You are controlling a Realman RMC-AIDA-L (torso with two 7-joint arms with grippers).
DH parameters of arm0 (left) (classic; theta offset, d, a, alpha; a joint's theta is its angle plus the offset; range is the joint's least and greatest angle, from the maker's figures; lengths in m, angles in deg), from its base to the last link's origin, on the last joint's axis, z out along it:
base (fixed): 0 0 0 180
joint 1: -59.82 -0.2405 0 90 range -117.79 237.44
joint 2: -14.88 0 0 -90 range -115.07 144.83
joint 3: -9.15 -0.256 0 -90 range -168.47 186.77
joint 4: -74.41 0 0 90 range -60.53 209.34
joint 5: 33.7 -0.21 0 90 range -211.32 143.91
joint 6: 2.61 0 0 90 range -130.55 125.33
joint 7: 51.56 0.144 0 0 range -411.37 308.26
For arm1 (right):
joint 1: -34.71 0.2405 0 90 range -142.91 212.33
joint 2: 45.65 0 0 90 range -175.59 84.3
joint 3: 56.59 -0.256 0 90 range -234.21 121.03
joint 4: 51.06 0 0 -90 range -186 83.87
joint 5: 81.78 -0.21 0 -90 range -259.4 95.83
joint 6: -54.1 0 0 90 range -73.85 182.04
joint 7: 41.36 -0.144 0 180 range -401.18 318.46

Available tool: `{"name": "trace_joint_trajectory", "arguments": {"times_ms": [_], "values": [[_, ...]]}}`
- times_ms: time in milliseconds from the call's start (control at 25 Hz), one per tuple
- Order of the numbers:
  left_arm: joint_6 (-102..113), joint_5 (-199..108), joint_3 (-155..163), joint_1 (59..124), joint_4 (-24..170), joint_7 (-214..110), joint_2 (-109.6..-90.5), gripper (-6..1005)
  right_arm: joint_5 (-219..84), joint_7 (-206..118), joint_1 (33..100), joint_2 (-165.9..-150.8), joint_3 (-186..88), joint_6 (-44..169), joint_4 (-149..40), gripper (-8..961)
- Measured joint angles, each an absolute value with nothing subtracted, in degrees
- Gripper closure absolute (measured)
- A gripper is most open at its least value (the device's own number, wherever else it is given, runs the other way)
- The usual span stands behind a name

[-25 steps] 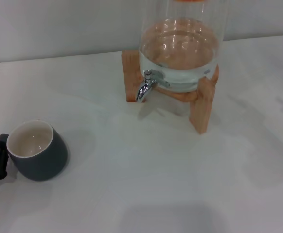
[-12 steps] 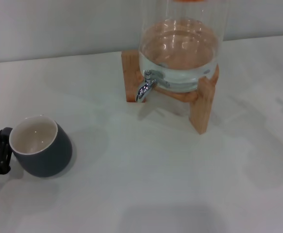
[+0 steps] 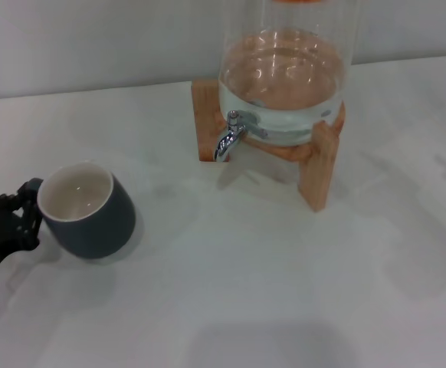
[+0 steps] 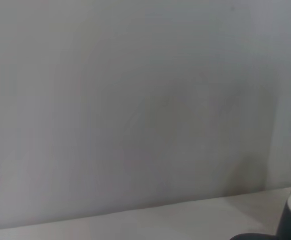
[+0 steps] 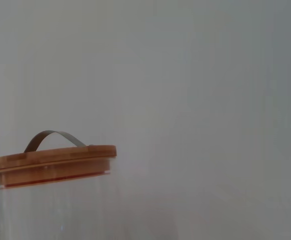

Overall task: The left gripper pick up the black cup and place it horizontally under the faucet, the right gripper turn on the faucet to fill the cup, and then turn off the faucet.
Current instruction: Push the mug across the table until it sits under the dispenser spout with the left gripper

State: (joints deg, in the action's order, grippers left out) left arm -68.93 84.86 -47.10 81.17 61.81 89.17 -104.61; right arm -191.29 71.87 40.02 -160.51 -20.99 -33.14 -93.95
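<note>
1. The left gripper [image 3: 25, 215] pinches the black cup [image 3: 89, 209] by its handle side, well to the left of the faucet [image 3: 227, 136] and nearer the robot. The cup looks slightly lifted and tilted, though contact with the table can't be ruled out.
2. By my reading the pickup is done; placing the cup under the faucet, filling and shutting off are left.
3. The right gripper is out of sight.
4. The faucet sits on a glass jar [image 3: 284, 77] on a wooden stand [image 3: 319, 165], with a wooden lid [image 5: 50, 159], on a white table [image 3: 246, 291] before a plain pale wall [image 4: 135, 100].

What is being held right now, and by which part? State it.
The left gripper holds the black cup by its handle side, at the table's left. The right gripper is not in view.
</note>
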Motion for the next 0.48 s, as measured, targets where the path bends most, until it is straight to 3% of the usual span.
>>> {"name": "trace_joint_trajectory", "arguments": {"times_ms": [480], "values": [[-66.29, 84.65, -47.51, 87.71, 66.06, 89.15, -104.64, 887, -191.29, 72.06, 40.20, -160.52, -20.99, -34.75, -93.95, 211]]}}
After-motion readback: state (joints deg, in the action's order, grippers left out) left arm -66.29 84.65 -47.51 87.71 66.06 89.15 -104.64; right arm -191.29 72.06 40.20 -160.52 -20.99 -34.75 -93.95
